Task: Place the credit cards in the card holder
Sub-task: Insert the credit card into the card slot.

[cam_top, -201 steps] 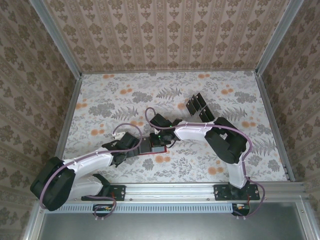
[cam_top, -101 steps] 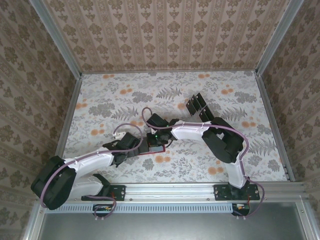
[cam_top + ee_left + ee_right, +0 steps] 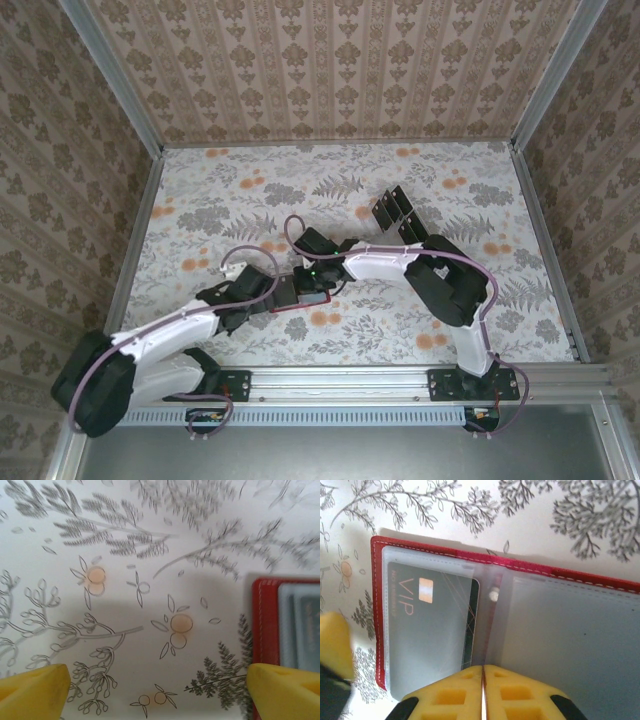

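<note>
Evidently one card (image 3: 430, 625) sits in the left-hand clear pocket of the open red wallet (image 3: 570, 572), printed face up, its long side running 12 to 6 o'clock in the right wrist view. The right tool (image 3: 482, 687) hangs at the wallet's 6 o'clock edge over the fold, its two halves together with only a hairline between them, gripping nothing I can make out. The left tool (image 3: 160, 690) stands wide apart, the wallet's edge at its 3 o'clock side. From above, the spare cards (image 3: 398, 215) stand at 2 o'clock from the wallet, nearer the right arm. Bare desk (image 3: 450, 180) lies between, so that reach looks unobstructed.
</note>
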Controlling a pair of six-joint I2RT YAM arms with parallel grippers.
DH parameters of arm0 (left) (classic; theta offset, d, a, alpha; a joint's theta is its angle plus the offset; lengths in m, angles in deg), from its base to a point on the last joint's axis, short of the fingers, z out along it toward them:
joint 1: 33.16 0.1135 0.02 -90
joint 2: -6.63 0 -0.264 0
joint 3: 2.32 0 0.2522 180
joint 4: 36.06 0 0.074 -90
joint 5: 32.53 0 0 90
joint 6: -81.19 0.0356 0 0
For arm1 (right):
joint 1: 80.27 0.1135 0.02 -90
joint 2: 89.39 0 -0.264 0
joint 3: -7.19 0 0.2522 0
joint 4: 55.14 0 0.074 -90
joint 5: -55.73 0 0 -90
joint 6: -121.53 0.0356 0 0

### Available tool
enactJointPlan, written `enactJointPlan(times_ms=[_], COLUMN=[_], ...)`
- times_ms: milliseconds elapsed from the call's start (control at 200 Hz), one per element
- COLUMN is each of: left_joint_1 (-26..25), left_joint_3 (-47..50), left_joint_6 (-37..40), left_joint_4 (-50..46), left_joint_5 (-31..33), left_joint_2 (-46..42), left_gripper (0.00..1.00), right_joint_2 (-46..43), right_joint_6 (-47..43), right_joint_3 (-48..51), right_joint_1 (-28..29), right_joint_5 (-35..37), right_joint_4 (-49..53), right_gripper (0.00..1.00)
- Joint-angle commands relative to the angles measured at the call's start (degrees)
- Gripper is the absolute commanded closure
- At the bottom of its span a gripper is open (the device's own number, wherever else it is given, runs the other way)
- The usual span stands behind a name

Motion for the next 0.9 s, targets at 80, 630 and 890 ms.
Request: enactJointPlan(times_ms=[80,630,890], left_joint_1=[1.6,-1.4,-0.7], left_joint_3=[-3.1,-3.8,-3.0], left_joint_6=[1.2,0.2,3.6], left_joint_4=[-4.1,1.2,5.5], left_joint_5=[0.1,-2.8,-6.9], left_joint_2=[-5.2,2.0,-0.5], left_gripper=[0.00,0.00,0.00], right_joint_2=[-3.7,-6.3,-15.3], right_joint_6=[0.1,0.6,-2.6], right_joint_3=[3.5,6.2,7.0], right_joint_1=[-0.9,-1.4,-2.6], right_joint_5=[0.2,-1.1,5.0], right_joint_4=[-0.2,-2.5,3.9], right_gripper=[0.85,0.84,0.71])
